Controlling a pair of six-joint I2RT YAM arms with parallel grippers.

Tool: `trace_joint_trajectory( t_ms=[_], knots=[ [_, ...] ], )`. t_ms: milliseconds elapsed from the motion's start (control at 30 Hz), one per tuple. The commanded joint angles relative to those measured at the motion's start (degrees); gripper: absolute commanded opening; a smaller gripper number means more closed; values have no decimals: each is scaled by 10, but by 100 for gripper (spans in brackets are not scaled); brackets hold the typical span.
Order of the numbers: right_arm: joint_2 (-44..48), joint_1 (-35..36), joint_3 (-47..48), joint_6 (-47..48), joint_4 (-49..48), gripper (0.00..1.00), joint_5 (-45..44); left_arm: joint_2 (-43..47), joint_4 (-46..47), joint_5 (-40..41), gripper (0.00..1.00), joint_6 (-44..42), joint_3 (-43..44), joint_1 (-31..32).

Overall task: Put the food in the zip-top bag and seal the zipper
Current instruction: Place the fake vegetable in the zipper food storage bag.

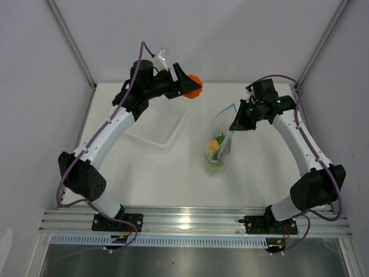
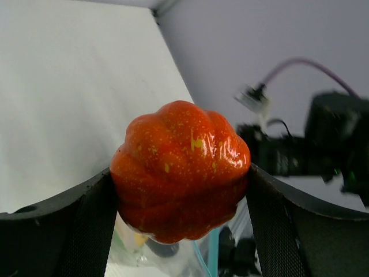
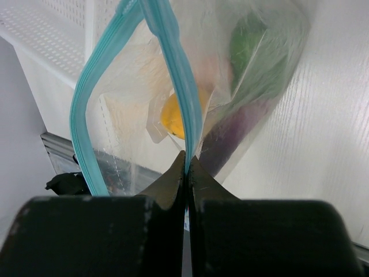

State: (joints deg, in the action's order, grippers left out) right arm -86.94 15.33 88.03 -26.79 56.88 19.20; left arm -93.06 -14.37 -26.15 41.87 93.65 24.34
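My left gripper (image 1: 192, 86) is shut on an orange pumpkin-like fruit (image 2: 181, 169), held in the air at the back of the table, above and left of the bag. The zip-top bag (image 1: 219, 141) hangs open at mid-table with its mouth lifted. My right gripper (image 3: 188, 164) is shut on one side of the teal zipper (image 3: 173, 75) and holds the mouth up. The other zipper strip (image 3: 86, 109) bows away to the left. Inside the bag I see a yellow lemon (image 3: 173, 118), green pieces (image 3: 248, 46) and a purple eggplant (image 3: 236, 133).
A white perforated basket (image 1: 158, 124) lies on the table under the left arm, left of the bag. White walls close in the table at the back and sides. An aluminium rail (image 1: 190, 222) with both arm bases runs along the near edge.
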Motion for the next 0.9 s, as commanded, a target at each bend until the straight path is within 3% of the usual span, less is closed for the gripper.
trace_joint_trajectory(
  t_ms=[0, 233, 367, 500, 600, 733, 800, 833, 867],
  knots=[
    [15, -2, 10, 2, -20, 0, 12, 39, 29, -57, 18, -56, -43, 43],
    [14, -1, 15, 5, -20, 0, 21, 60, 43, -119, 28, -68, -94, 127],
    [20, -2, 12, 6, -20, 0, 23, 39, 8, -134, 34, -91, -81, 165],
    [29, -2, 6, 6, -20, 0, 25, 4, -52, -123, 39, -109, -52, 171],
    [36, -3, 1, 6, -21, 0, 25, -15, -76, -116, 53, -121, -34, 173],
    [45, -3, -1, 6, -19, 0, 22, -48, -126, -91, 58, -127, 3, 172],
    [48, -3, -2, 8, -18, 0, 22, -68, -141, -98, 70, -127, 28, 173],
    [48, -5, -2, 8, -17, 0, 22, -76, -145, -108, 95, -126, 34, 173],
    [48, -4, -3, 9, -17, 0, 22, -85, -150, -106, 100, -127, 39, 173]
  ],
)
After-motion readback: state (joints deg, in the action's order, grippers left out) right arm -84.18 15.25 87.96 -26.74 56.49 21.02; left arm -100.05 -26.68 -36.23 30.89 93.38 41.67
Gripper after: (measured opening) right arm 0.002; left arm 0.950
